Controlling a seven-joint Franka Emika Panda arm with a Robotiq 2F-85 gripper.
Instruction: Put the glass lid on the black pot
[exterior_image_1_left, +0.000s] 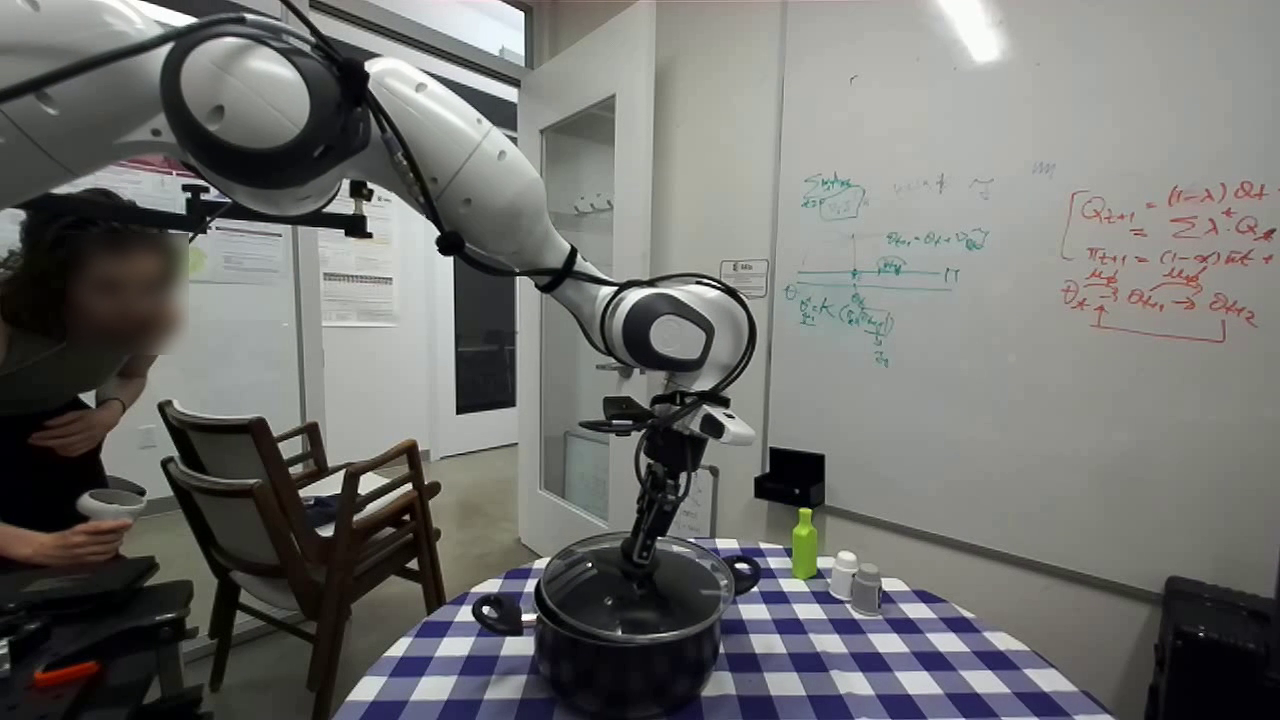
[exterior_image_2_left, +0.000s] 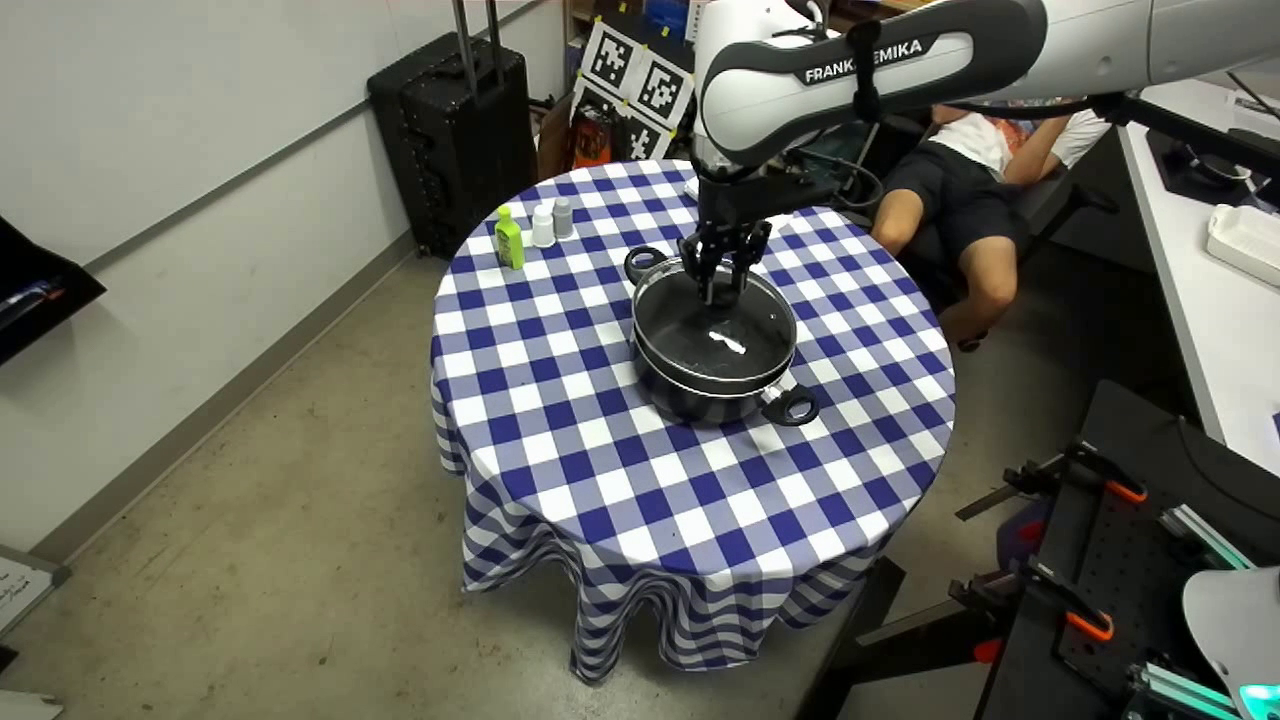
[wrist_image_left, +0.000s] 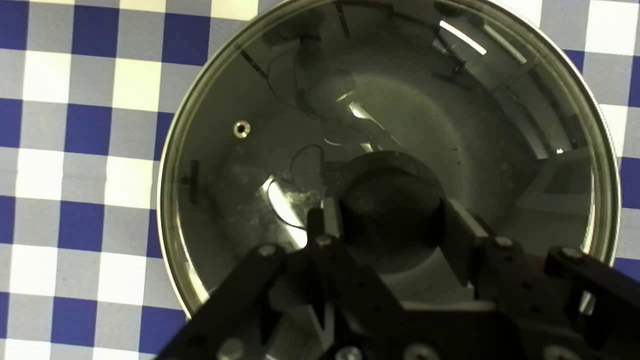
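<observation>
The black pot (exterior_image_1_left: 625, 675) stands on the checked table, and it also shows in an exterior view (exterior_image_2_left: 690, 402). The glass lid (exterior_image_1_left: 692, 600) is over the pot's mouth in both exterior views (exterior_image_2_left: 700, 345), with its black knob up. It looks slightly tilted and off-centre, with a dark gap to the pot rim on one side; I cannot tell whether it touches the rim. My gripper (exterior_image_1_left: 640, 562) points down at the lid's centre, also in an exterior view (exterior_image_2_left: 722, 290). In the wrist view my gripper's fingers (wrist_image_left: 392, 215) press both sides of the knob; the lid (wrist_image_left: 450, 125) covers the pot below.
The pot's side handles (exterior_image_1_left: 500, 613) (exterior_image_2_left: 792, 405) stick out past the lid. A green bottle (exterior_image_1_left: 804, 545) (exterior_image_2_left: 509, 240), a white shaker (exterior_image_1_left: 843, 575) and a grey shaker (exterior_image_1_left: 866, 592) stand near the table's edge. A person (exterior_image_2_left: 960, 180) sits beyond the table (exterior_image_2_left: 640, 480).
</observation>
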